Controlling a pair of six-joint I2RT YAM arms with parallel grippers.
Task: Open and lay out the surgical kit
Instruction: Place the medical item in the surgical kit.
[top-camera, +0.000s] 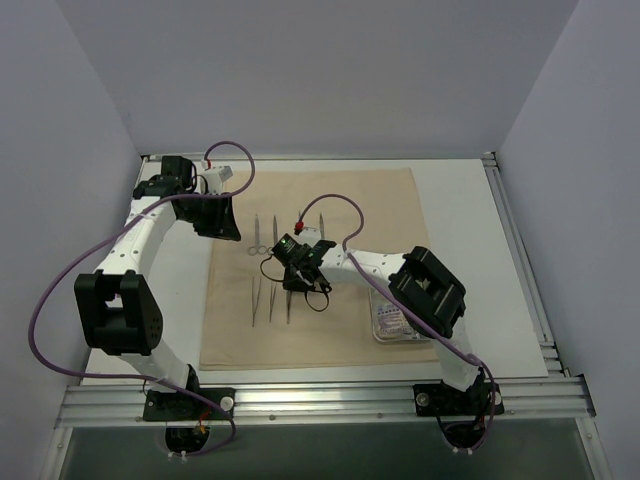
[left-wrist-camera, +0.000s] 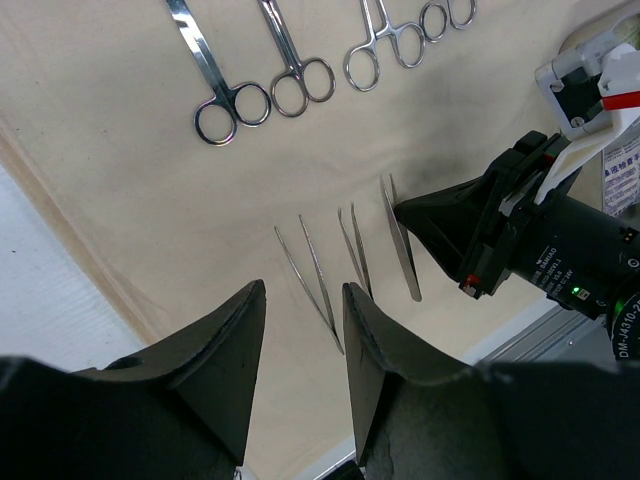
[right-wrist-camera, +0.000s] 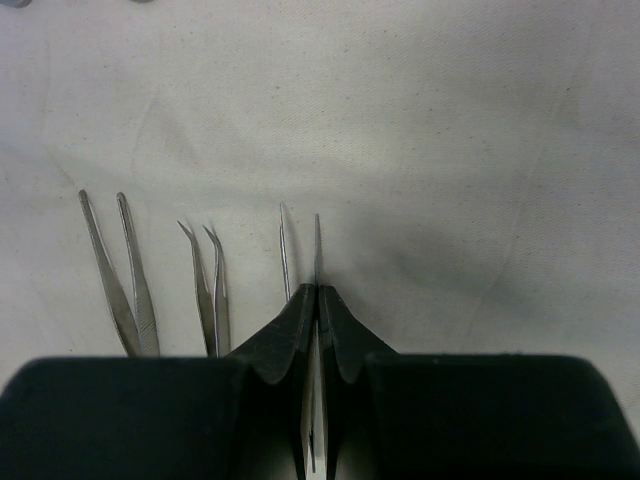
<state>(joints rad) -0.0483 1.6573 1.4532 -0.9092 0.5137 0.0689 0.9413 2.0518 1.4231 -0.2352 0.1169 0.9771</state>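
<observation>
The right fingers (right-wrist-camera: 317, 292) are pressed together with no gap between them. Their tips rest at the rightmost tweezers (right-wrist-camera: 285, 250) of a row of three. One thin leg of these tweezers runs into the line where the fingers meet, and the other leg passes just to its left. I cannot tell if the fingers pinch this leg or only touch it. The middle tweezers (right-wrist-camera: 208, 275) and the left tweezers (right-wrist-camera: 120, 270) lie just beside, parallel, each apart from the next.

The left fingers (left-wrist-camera: 304, 290) stand half apart with nothing between them. They hang above the cloth and do not touch anything. In the left wrist view the three tweezers lie below them on the cloth, and the right arm reaches in from the side.

Beyond the tweezers, the ring-handled clamps (left-wrist-camera: 225, 100) lie in a row, with the rings turned toward the tweezers.

All these instruments are on the beige cloth wrap (top-camera: 330, 200), which is spread open and flat in the middle of the white worktop (top-camera: 470, 250). Near the right edge of the cloth is a small pale packet (top-camera: 388, 320), partly hidden under the right arm.
</observation>
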